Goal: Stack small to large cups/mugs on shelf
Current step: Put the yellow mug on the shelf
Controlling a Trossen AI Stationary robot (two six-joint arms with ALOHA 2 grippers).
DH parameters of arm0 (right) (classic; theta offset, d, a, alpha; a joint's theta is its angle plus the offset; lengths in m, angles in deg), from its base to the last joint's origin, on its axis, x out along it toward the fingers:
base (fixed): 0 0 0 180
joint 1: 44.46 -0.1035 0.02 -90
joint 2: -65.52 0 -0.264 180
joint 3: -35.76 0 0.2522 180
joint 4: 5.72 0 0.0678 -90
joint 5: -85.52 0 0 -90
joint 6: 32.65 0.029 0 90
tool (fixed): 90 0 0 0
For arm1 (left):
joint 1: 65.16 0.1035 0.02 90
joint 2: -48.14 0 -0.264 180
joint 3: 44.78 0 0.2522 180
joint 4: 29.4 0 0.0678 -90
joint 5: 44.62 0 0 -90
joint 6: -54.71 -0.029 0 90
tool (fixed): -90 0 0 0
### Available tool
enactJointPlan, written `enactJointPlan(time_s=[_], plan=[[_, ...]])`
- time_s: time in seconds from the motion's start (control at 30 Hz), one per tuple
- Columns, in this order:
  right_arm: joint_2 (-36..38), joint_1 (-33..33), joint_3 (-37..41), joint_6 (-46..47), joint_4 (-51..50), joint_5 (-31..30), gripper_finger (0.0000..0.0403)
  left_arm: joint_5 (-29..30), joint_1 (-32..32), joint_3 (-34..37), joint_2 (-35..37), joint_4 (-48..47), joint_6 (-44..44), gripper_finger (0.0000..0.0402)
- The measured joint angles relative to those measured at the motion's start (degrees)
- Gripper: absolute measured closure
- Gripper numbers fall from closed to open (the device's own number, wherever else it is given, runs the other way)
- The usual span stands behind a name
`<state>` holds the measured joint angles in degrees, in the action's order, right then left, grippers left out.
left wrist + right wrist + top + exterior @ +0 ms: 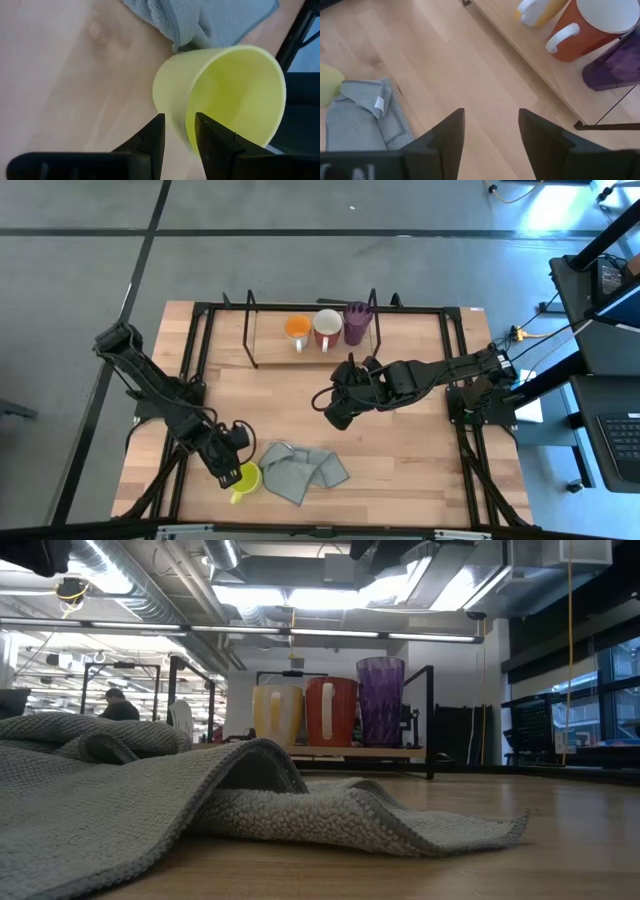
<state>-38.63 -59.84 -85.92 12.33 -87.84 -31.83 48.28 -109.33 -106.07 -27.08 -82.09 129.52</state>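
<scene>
A yellow-green mug stands on the wooden table near its front left, its base against the grey cloth. My left gripper is open at the mug, slanting down. One finger is outside the wall and one is over the mouth. On the shelf at the far side an orange mug, a red mug with a white handle and a purple tumbler stand in a row on its wooden base. My right gripper hangs open above the middle of the table, holding nothing. My left gripper straddles the yellow-green mug's rim from above at a slant, one finger outside the wall and the other finger inside. Whether either finger touches the wall, I cannot tell. The mug rests on the table.
A large black frame of rails borders the table on all sides. The crumpled grey cloth lies just right of the yellow-green mug. Bare wood lies between the cloth and the shelf. A person sits far off in the room.
</scene>
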Motion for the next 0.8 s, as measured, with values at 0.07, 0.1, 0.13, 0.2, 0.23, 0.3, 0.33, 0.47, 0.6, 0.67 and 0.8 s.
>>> enactJointPlan(time_s=[0.07,0.1,0.13,0.2,0.23,0.3,0.33,0.47,0.6,0.67,0.8], plan=[[0.0,0.0,0.0,0.1,-0.1,0.0,0.0215,0.6,0.1,0.0,-0.2,0.0,-0.5,0.0301],[0.0,0.0,0.0,0.3,-0.2,0.1,0.0215,0.8,0.4,0.0,-0.2,-0.1,-0.9,0.0301],[0.0,0.0,0.0,0.6,-0.4,0.1,0.0215,0.9,0.5,0.0,-0.2,0.0,-1.5,0.0302],[0.0,0.0,0.0,1.1,-0.7,0.1,0.0215,1.0,0.9,0.0,-0.2,-0.1,-2.5,0.0308],[0.0,0.0,0.0,1.2,-0.8,0.1,0.0215,1.0,0.9,0.0,-0.2,0.0,-3.1,0.0314],[0.0,0.0,0.0,1.2,-0.9,0.1,0.0215,1.0,0.9,0.0,-0.2,-0.1,-3.8,0.0328],[0.0,0.0,0.0,1.3,-0.9,0.1,0.0215,1.0,0.9,0.0,-0.2,0.0,-4.3,0.0336],[0.0,0.0,0.0,1.4,-1.0,0.1,0.0215,0.7,0.9,0.0,-0.2,0.0,-5.0,0.0377],[0.0,0.0,0.0,1.5,-1.0,0.1,0.0215,0.7,0.9,0.0,-0.2,-0.3,-6.0,0.0394],[0.0,0.0,0.0,1.5,-1.0,0.1,0.0215,1.4,0.9,0.0,-0.2,-1.0,-5.8,0.0389],[0.0,0.0,0.0,1.5,-1.0,0.0,0.0215,2.0,1.9,0.0,-0.2,-2.5,-4.5,0.0389]])
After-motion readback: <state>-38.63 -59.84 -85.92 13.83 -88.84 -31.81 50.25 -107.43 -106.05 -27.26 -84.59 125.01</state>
